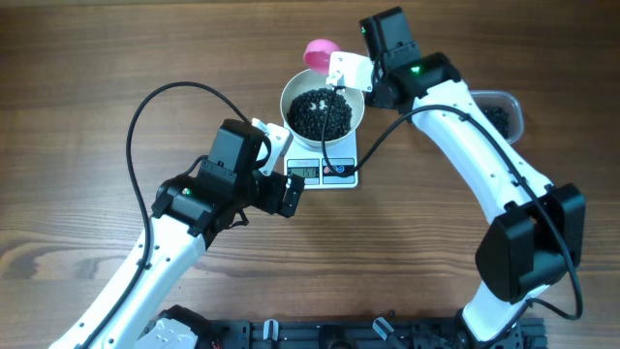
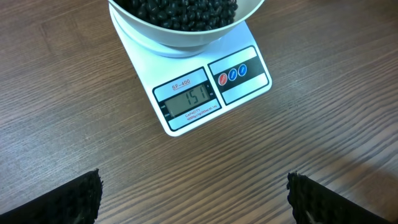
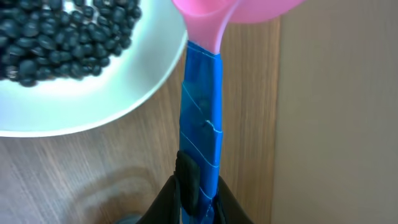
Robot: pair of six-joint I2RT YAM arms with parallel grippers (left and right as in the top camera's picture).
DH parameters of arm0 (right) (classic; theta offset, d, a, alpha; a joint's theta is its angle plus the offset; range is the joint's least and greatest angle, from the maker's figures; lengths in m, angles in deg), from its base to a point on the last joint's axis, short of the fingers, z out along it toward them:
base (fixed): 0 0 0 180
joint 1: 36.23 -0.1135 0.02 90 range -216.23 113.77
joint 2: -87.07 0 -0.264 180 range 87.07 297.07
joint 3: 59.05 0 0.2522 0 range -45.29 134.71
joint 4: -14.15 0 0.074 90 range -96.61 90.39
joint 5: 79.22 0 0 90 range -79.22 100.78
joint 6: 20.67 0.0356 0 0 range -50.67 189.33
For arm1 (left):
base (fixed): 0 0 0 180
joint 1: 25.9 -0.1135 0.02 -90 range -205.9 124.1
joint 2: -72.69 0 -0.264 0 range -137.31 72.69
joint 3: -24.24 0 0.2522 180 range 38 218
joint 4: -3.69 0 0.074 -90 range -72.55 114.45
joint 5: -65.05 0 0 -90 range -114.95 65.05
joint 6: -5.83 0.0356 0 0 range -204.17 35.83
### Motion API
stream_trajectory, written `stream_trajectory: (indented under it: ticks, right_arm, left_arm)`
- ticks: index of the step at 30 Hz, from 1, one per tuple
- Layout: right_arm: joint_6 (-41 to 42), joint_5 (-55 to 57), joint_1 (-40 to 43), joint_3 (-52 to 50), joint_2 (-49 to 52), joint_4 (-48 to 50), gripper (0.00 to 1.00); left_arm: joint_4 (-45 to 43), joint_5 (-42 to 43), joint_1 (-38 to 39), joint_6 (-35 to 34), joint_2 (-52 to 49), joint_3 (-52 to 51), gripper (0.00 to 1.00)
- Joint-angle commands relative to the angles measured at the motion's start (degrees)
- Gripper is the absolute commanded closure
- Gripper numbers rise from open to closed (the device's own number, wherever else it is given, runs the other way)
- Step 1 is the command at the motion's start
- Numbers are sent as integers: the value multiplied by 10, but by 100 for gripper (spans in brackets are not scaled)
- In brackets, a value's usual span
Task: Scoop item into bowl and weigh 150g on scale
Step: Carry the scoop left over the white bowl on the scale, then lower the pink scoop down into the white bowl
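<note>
The white bowl (image 1: 291, 97) stands on the scale (image 1: 339, 174) with a heap of black beans, the item (image 1: 320, 113), inside. In the left wrist view the scale (image 2: 249, 84) shows 151 on its display under the bowl (image 2: 186, 34) and the item (image 2: 180, 9). My left gripper (image 1: 286, 171) hovers open just in front of the scale, its fingers (image 2: 81, 199) wide apart over bare wood. Behind the bowl, my right gripper (image 1: 341, 70) is shut on the blue-taped handle of a pink scoop (image 1: 320, 50). The scoop (image 3: 202, 106) sits beside the bowl (image 3: 93, 106) rim, beyond the gripper (image 3: 200, 193).
A clear plastic tub (image 1: 499, 111) holding more black beans sits at the right, partly under my right arm. In the right wrist view the wooden tabletop ends at a straight edge, with a pale surface (image 3: 336, 112) past it.
</note>
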Motion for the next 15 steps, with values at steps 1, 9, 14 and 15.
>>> stream_trajectory:
  ticks: [1, 9, 14, 15]
  right_arm:
    - [-9, 32, -12, -2, 4, -17, 96]
    - [-16, 38, -17, -2, 5, -45, 96]
    - [-19, 38, -32, -2, 5, -51, 96]
    - [-19, 38, -34, -2, 5, -51, 96]
  left_arm:
    - [-2, -3, 3, -2, -2, 10, 0]
    - [-2, -3, 3, -2, -2, 10, 0]
    - [-2, -3, 3, -2, -2, 10, 0]
    - [-2, -3, 3, -2, -2, 10, 0]
